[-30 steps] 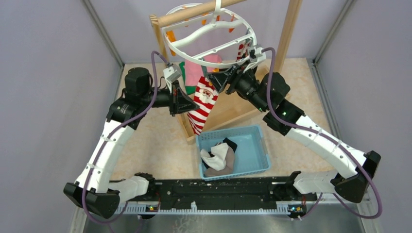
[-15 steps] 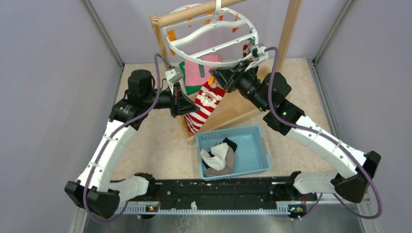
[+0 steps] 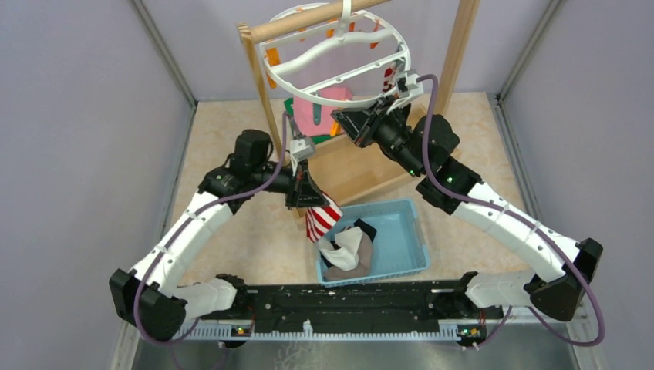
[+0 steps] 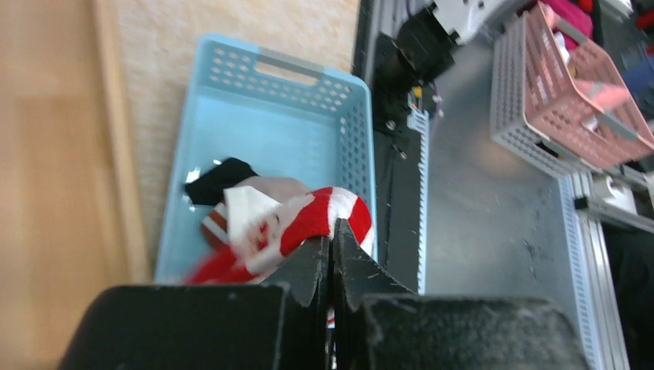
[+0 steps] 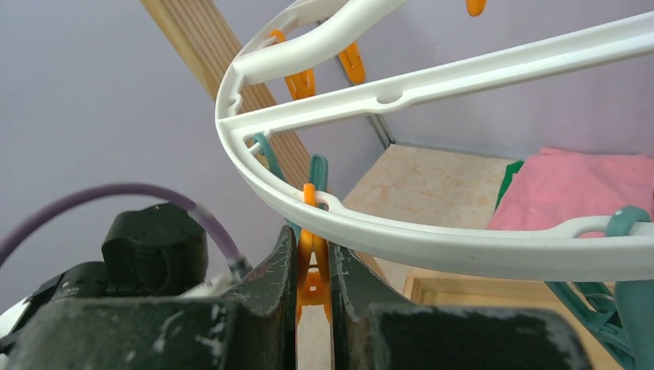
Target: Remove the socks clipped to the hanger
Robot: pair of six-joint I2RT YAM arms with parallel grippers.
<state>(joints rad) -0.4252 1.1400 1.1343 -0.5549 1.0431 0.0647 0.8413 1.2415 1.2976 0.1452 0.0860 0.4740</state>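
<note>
- progress on my left side: my left gripper (image 3: 307,193) is pinched tight on a red-and-white striped santa sock (image 3: 322,219). the sock is free of any clip and dangles at the far-left corner of the light blue perforated plastic basket (image 3: 401,212).
- from the left wrist view the fingers meet on the fabric with the basket floor below. i judge this sock only needs dropping in.
- inside the basket lies a small heap of black, white and grey-brown socks (image 3: 347,250), so i count those as done.
- further right, the large round white plastic hanger ring (image 3: 351,73) hangs by its hook from the rod of the light wooden stand (image 3: 460,46), up at the back of the table.
- under the ring i see a pink cloth piece (image 3: 324,108) with a green piece (image 3: 291,108) beside it. both lie on the table, so i don't count them as work left.
- a second red-and-white striped piece (image 3: 388,77) hangs at the ring's right edge, which i count as left to do.
- my right gripper (image 5: 311,239) is closed around a small orange plastic clip (image 5: 311,277) under the ring's rim. nothing hangs from that clip in the right wrist view.
- my estimate: roughly half done, with one sock in transit.
</note>
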